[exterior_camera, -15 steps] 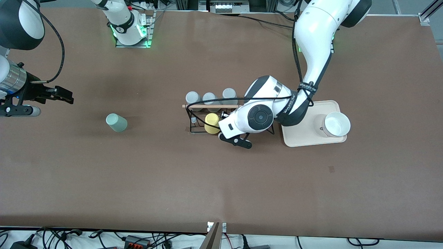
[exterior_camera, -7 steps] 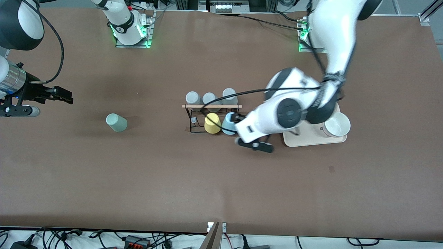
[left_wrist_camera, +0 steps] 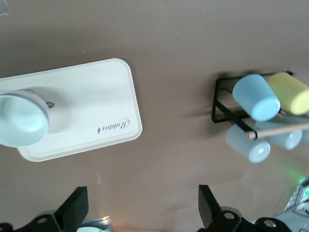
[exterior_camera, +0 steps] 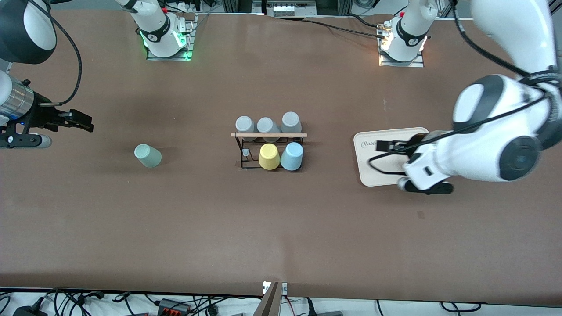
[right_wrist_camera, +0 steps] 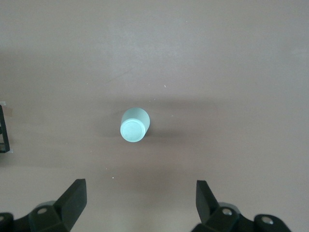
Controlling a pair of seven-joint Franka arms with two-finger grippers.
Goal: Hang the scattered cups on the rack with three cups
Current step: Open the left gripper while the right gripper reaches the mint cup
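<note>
The black wire rack [exterior_camera: 240, 153] with its wooden rod [exterior_camera: 268, 135] stands mid-table. A light blue cup [exterior_camera: 292, 156] hangs on it upside down beside a yellow cup [exterior_camera: 269, 156], with three grey cups [exterior_camera: 265, 125] on the rack's other row. The blue cup [left_wrist_camera: 256, 96] also shows in the left wrist view. A mint green cup [exterior_camera: 147, 156] lies alone on the table toward the right arm's end; it shows as well in the right wrist view [right_wrist_camera: 135, 124]. My left gripper [exterior_camera: 384, 158] [left_wrist_camera: 140, 212] hangs open and empty over the beige tray. My right gripper [exterior_camera: 85, 122] [right_wrist_camera: 140, 203] waits open and empty near the mint cup.
A beige rounded tray [exterior_camera: 373, 175] [left_wrist_camera: 96, 106] lies toward the left arm's end of the table, with a white bowl [left_wrist_camera: 21, 118] on it that the left arm hides in the front view. Bare brown table lies between the mint cup and the rack.
My left gripper opened, left the blue cup hanging on the rack beside the yellow one, and swung away to over the tray. The right arm has not moved.
</note>
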